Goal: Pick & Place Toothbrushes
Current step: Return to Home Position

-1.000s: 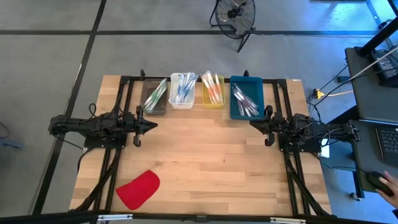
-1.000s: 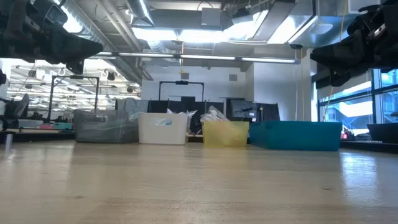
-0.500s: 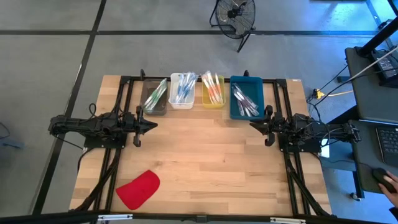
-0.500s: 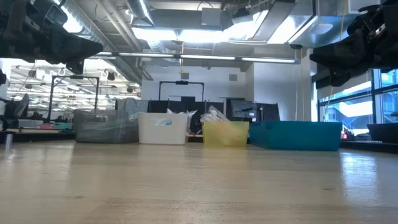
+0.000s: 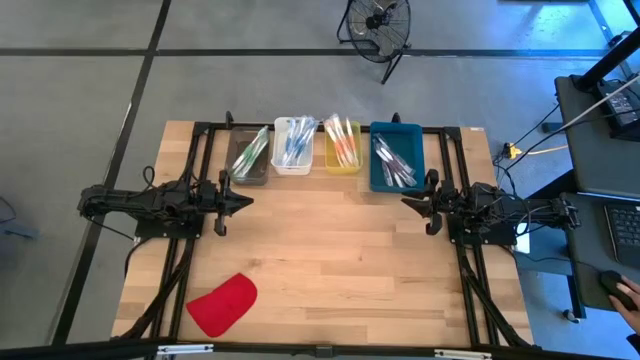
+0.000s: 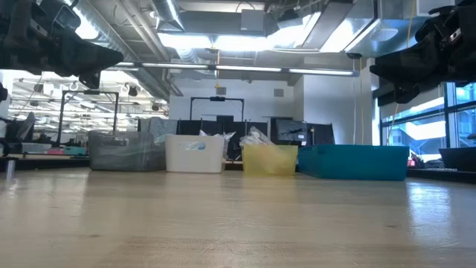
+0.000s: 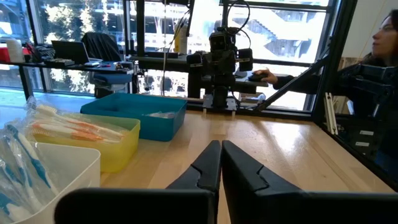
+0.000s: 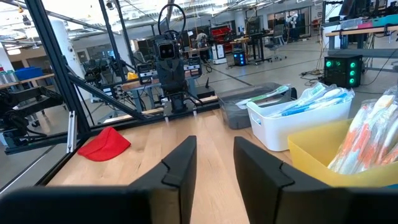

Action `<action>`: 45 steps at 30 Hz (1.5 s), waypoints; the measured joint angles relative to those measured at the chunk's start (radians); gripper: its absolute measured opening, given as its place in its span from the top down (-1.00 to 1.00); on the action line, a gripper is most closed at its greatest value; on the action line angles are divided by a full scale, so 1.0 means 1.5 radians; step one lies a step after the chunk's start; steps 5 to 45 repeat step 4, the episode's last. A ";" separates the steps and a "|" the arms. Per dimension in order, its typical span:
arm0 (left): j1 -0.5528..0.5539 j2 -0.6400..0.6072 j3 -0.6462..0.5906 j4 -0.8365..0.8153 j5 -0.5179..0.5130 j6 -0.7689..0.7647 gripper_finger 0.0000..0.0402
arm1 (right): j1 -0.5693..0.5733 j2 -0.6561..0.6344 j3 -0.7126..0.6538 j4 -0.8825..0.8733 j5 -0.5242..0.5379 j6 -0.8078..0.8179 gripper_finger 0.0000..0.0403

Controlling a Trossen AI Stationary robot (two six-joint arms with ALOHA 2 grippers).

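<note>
The toothbrushes lie sorted in four bins along the table's far edge: green ones in the grey bin [image 5: 249,157], blue ones in the white bin [image 5: 293,145], orange ones in the yellow bin [image 5: 342,146], whitish ones in the teal bin [image 5: 397,158]. My left gripper [image 5: 245,201] hovers above the table just near of the grey bin, shut [image 7: 220,144] and holding nothing. My right gripper [image 5: 407,202] hovers near of the teal bin, open [image 8: 214,142] and holding nothing. The two grippers point at each other across the table.
A flat red piece [image 5: 222,305] lies on the table near its near left corner. Bare wood [image 5: 330,240] stretches between the two arms. Black frame rails [image 5: 205,150] run along the table's sides. A person's hand [image 5: 625,290] rests at a desk beyond the right edge.
</note>
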 joint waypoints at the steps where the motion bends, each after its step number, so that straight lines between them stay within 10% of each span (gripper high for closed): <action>1: 0.000 0.000 0.000 0.000 0.000 0.000 0.95 | 0.000 0.000 0.000 0.000 0.000 0.000 0.46; 45: 0.000 0.000 0.000 0.000 0.000 0.000 0.95 | 0.000 0.000 0.000 0.000 0.000 0.000 0.44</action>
